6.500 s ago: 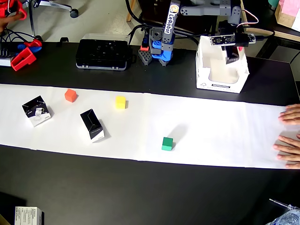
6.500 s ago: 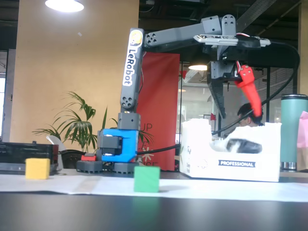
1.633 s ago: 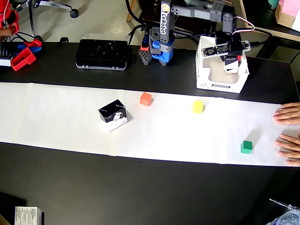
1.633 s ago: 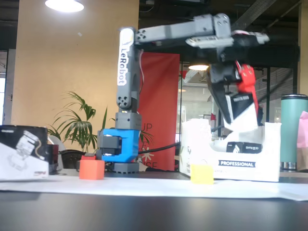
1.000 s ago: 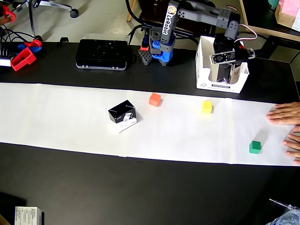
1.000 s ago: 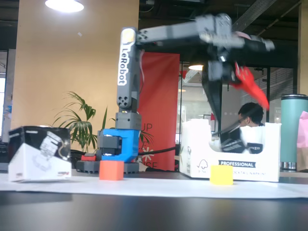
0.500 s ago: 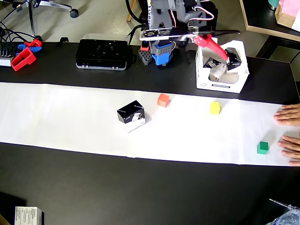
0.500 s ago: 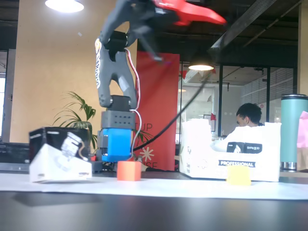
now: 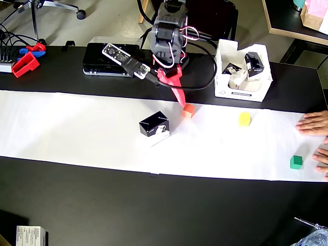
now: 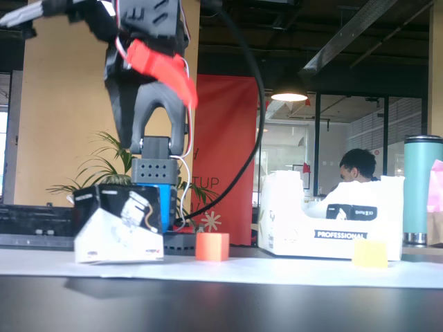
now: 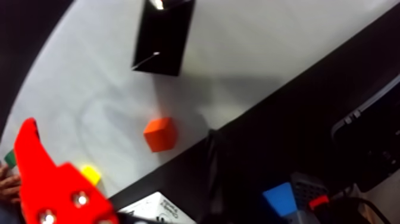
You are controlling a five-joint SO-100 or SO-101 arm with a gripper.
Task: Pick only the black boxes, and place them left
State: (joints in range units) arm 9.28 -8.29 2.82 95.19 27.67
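One black box (image 9: 155, 125) lies on the white paper strip (image 9: 77, 128); it also shows in the fixed view (image 10: 119, 223) and the wrist view (image 11: 162, 37). Two more black boxes (image 9: 254, 61) sit inside the big white carton (image 9: 241, 93). My gripper (image 9: 180, 101) hangs above the paper's far edge, just left of the orange cube (image 9: 188, 110) and up-right of the loose black box. Its red finger (image 11: 47, 179) stands apart with nothing held; the other finger is hidden against the dark table.
A yellow cube (image 9: 244, 119) and a green cube (image 9: 296, 162) rest on the paper to the right. A person's hands (image 9: 315, 123) lie on its right end. A black case (image 9: 110, 51) and the arm's base (image 9: 169, 36) stand behind.
The arm swung left from the white carton to above the paper by the orange cube, gripper empty. The paper and everything on it slid right.
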